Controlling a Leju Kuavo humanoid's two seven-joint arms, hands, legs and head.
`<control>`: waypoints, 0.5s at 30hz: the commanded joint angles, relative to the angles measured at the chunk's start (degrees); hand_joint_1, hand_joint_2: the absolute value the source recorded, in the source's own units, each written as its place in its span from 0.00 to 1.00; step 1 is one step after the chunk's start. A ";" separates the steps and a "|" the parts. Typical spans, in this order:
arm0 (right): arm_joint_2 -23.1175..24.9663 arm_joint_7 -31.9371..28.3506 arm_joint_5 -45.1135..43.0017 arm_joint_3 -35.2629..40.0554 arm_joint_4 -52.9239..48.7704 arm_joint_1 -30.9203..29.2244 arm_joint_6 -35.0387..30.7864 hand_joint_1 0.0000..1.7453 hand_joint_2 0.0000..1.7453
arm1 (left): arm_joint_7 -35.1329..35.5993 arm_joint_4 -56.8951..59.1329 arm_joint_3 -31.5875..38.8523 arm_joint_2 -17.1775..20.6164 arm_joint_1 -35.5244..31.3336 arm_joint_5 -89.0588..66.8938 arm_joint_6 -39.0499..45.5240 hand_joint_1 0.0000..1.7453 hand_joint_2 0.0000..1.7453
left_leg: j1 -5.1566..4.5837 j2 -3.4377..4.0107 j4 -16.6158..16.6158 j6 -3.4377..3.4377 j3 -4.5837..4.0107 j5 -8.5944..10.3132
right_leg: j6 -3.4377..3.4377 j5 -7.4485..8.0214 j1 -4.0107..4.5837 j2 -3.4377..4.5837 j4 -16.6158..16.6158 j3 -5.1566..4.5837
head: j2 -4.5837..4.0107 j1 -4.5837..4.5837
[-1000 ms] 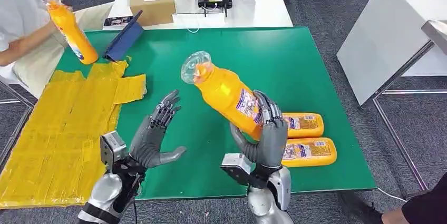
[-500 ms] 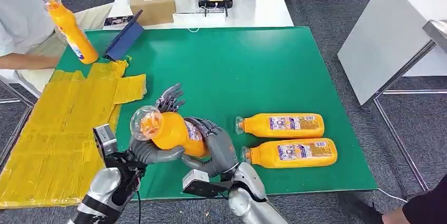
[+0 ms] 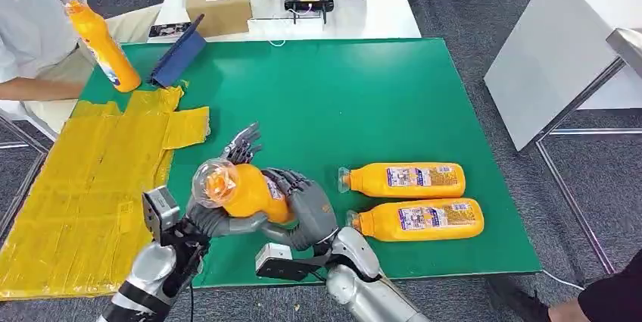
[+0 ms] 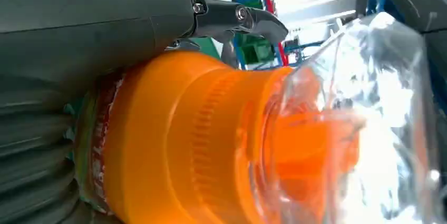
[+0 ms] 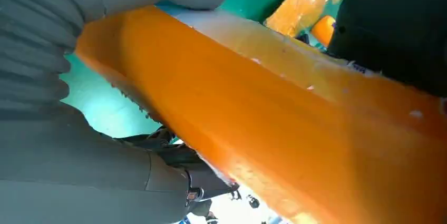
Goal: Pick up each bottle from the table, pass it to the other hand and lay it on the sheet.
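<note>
Look at the right hand (image 3: pixel 309 212): its fingers wrap over the orange bottle (image 3: pixel 246 192) and hide the bottle's bottom end. The left hand (image 3: pixel 219 197) sits under the bottle's neck, thumb below and fingers poking up behind at 12 o'clock. You cannot tell how tightly that hand grips. The bottle hangs above the green table (image 3: pixel 356 95), clear cap pointing to 9 o'clock. Two more bottles (image 3: pixel 412 199) lie at 3 o'clock. The yellow sheet (image 3: pixel 83 178) lies at 9 o'clock.
</note>
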 commanded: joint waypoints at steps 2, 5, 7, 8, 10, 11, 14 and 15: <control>-1.62 -0.28 0.38 6.99 3.48 -1.05 -0.11 1.00 1.00 | -0.30 4.57 -2.79 -1.84 -4.17 -3.30 4.29 1.00 1.00 | 0.12 -0.26 0.01 -0.08 0.30 -0.11 | -0.09 -0.14 0.06 0.06 -0.06 0.41 | 0.00 0.00; -1.61 -0.21 0.27 6.91 3.48 -1.04 -0.24 1.00 1.00 | -0.44 4.52 -2.36 -1.96 -3.99 -3.27 5.01 1.00 1.00 | 0.13 -0.25 0.00 -0.08 0.28 -0.10 | -0.10 -0.12 0.08 0.08 -0.07 0.38 | 0.00 0.00; -1.60 -0.02 0.10 6.85 3.67 -1.12 -0.29 1.00 1.00 | -0.76 4.40 -1.75 -2.21 -3.83 -2.70 5.58 1.00 1.00 | 0.12 -0.29 0.00 -0.09 0.30 -0.11 | -0.11 -0.14 0.07 0.05 -0.06 0.41 | 0.00 0.00; -1.52 0.00 -0.02 6.79 3.88 -1.16 -0.40 1.00 1.00 | -0.96 4.25 -1.46 -2.29 -3.74 -2.49 5.99 1.00 1.00 | 0.09 -0.23 -0.02 -0.07 0.19 -0.05 | -0.08 -0.09 0.05 0.02 -0.07 0.28 | 0.00 0.00; -1.46 -0.18 -0.51 6.50 3.87 -1.02 -0.70 1.00 1.00 | -1.14 4.09 -1.09 -2.46 -3.71 -2.12 6.56 1.00 1.00 | 0.11 -0.22 -0.02 -0.08 0.24 -0.08 | -0.09 -0.10 0.07 0.07 -0.08 0.33 | 0.00 0.00; -1.44 -0.29 -0.96 6.30 3.81 -0.93 -0.64 1.00 1.00 | -1.16 4.06 -0.87 -2.58 -3.69 -1.80 6.77 1.00 1.00 | 0.08 -0.19 -0.02 -0.06 0.19 -0.06 | -0.07 -0.08 0.04 0.05 -0.06 0.27 | 0.00 0.00; -1.53 -0.63 -3.11 4.99 2.74 -0.31 -0.81 1.00 1.00 | -1.17 4.01 -0.29 -2.72 -3.95 -0.61 7.71 1.00 1.00 | 0.10 -0.24 -0.01 -0.06 0.19 -0.07 | -0.08 -0.10 0.06 0.01 -0.07 0.29 | 0.00 0.00; -1.48 -1.01 -4.20 4.25 1.91 0.10 -1.16 0.86 1.00 | -1.13 4.02 -0.26 -2.66 -4.14 -0.39 7.78 1.00 1.00 | 0.14 -0.27 0.00 -0.09 0.29 -0.11 | -0.10 -0.14 0.09 0.05 -0.08 0.42 | 0.00 0.00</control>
